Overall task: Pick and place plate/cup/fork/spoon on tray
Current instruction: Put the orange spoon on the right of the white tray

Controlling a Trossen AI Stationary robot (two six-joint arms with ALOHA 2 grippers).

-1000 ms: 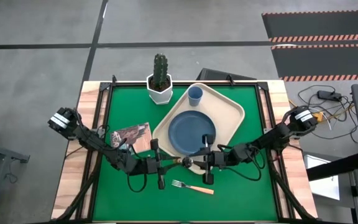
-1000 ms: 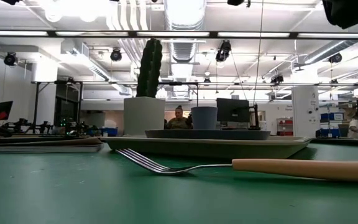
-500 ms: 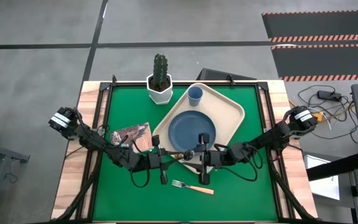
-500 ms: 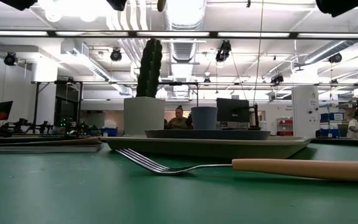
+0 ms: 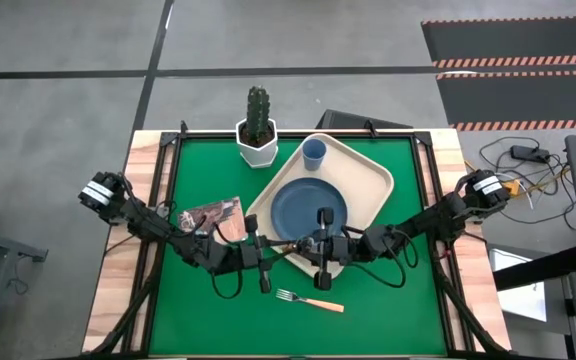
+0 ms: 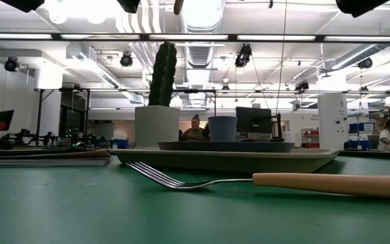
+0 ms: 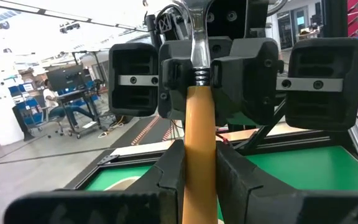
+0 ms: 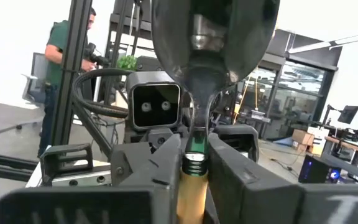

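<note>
1. The left gripper (image 5: pixel 271 256) sits clamped on the orange-tan handle of the spoon (image 5: pixel 288 248); its wrist view shows its own two fingers (image 7: pixel 166 177) pressed against the handle on either side.
2. The right gripper (image 5: pixel 304 247) faces it and is closed on the same spoon nearer the neck, with the silver bowl (image 8: pixel 210 37) rising above its fingers.
3. Over the last second the right arm has shifted only slightly while both hold the spoon. It looks like a handover in mid-air, above the near edge of the tray (image 5: pixel 373 170).
4. The plate (image 5: pixel 303 210) and cup (image 5: pixel 314 152) already rest on the tray. The fork (image 5: pixel 313 300) lies untouched on the green mat, just in front of the tray.
5. By my judgement the left gripper must let go next, so the right can set the spoon down on the tray. After that only the fork remains.
</note>
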